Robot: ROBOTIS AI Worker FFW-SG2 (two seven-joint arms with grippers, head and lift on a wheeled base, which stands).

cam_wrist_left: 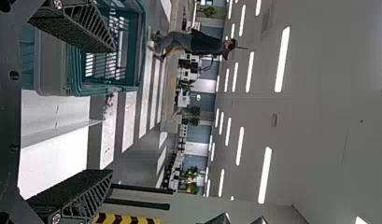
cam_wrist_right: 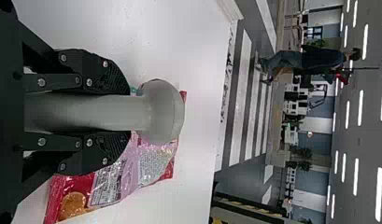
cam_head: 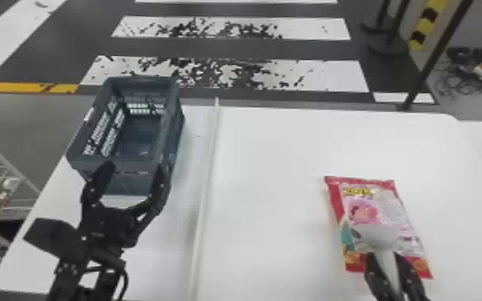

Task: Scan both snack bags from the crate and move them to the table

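Jaws of the right gripper (cam_wrist_right: 128, 113) are clenched on the grey scanner (cam_wrist_right: 161, 111), its head over the one snack bag. The bag lies on the tabletop (cam_head: 276, 152), well apart from the crate (cam_head: 130, 183): it is red, with a pink printed panel.

A spoiled scan looks like the main hazard. A code on the red bag could be hidden by the pink one, so the scanner might read the pink bag twice and miss the other. Glossy, creased film may throw back glare and spoil a read if the angle is poor. I can't tell whether the bag has been scanned.

Whether the scanner's head touches the film is unclear; if it dips or swings while low, it could drag the bag askew or push it along. The handle looks smooth and rounded, so a bump could twist it between the jaws and throw off the aim.

On the other side, the left gripper (cam_head: 135, 166) has its jaws spread, holding nothing, beside the near end of the crate. A careless forward move there might catch the rim and shove the crate towards the far edge.
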